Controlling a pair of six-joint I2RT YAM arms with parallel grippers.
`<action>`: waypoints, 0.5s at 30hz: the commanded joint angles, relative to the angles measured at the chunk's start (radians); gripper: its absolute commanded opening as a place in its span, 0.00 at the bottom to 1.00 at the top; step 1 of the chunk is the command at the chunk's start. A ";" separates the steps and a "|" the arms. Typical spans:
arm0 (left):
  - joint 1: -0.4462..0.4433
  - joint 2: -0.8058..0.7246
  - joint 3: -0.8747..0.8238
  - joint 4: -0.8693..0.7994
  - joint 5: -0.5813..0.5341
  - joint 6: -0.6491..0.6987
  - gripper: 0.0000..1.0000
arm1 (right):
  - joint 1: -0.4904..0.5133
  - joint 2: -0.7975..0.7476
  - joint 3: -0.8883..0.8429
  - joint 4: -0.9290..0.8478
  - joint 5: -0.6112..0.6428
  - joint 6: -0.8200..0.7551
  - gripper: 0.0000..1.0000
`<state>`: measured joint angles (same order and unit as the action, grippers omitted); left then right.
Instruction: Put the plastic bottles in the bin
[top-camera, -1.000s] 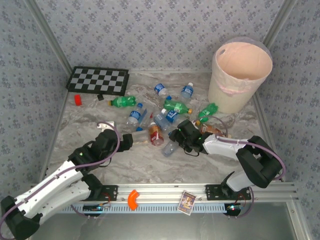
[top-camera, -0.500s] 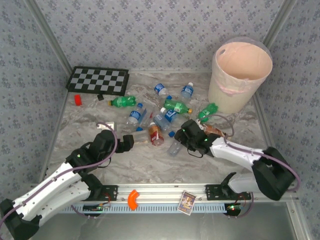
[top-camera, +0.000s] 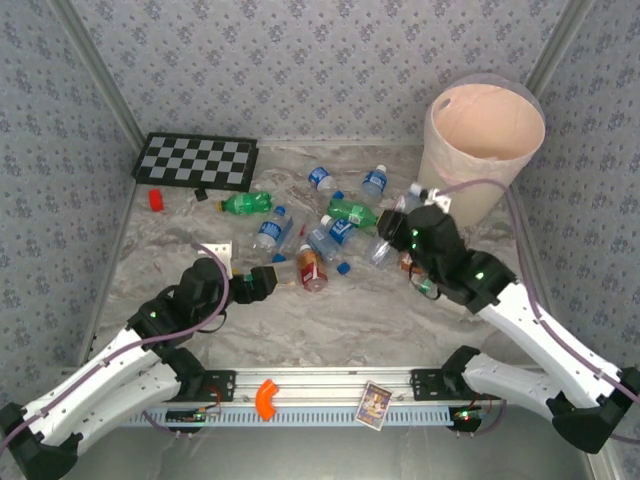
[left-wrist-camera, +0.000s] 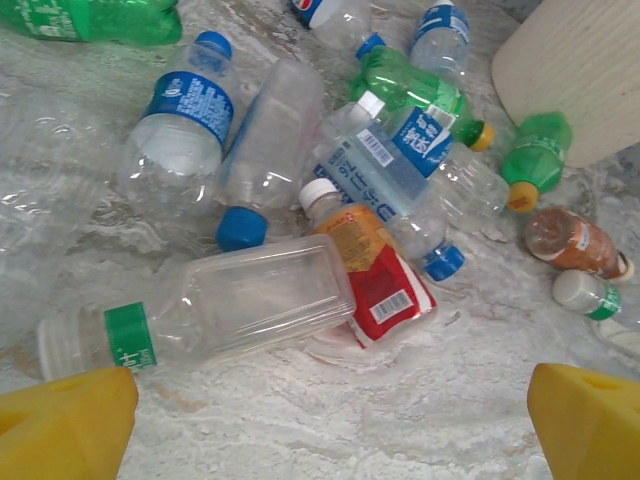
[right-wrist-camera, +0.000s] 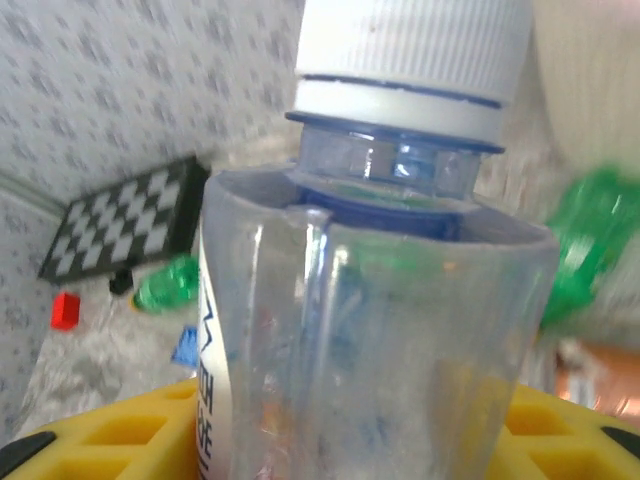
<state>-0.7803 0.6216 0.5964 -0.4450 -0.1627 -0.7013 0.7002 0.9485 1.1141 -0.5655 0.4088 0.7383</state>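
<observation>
Checkerboard (top-camera: 197, 162) at far left, red block (top-camera: 156, 199) beside it, orange hook (top-camera: 265, 398) and card (top-camera: 374, 405) on near rail

Glossy clear plastic bottle (right-wrist-camera: 370, 330), marble-look tabletop (top-camera: 350, 320)

The left arm (top-camera: 100, 370) and the right arm (top-camera: 535, 325) are built alike, both bolted to a silver mounting rail (top-camera: 330, 380). Each has a black base at the rail, smooth white shells on the long links beyond it and black housings at the joints. A purple cable runs along each arm away from the rail and loops free near the wrist. Small green lights glow on some of the black housings. Farthest from the rail, the left gripper (top-camera: 272, 280) and the right gripper (top-camera: 398, 240) are black blocks. The left fingers (left-wrist-camera: 65, 425) are bright yellow, blunt plastic. The right fingers (right-wrist-camera: 110, 435) are the same yellow, moulded with rectangular recesses.
</observation>
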 joint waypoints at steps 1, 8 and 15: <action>-0.005 -0.011 0.048 0.037 0.035 -0.007 1.00 | -0.058 0.039 0.174 -0.070 0.103 -0.253 0.55; -0.005 -0.033 0.060 0.012 0.057 -0.010 1.00 | -0.292 0.199 0.484 -0.047 0.061 -0.407 0.55; -0.005 -0.081 0.058 0.002 0.098 -0.028 1.00 | -0.454 0.381 0.681 0.033 0.097 -0.501 0.56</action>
<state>-0.7803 0.5652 0.6125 -0.4446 -0.0975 -0.7155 0.2829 1.2778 1.7332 -0.5709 0.4702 0.3183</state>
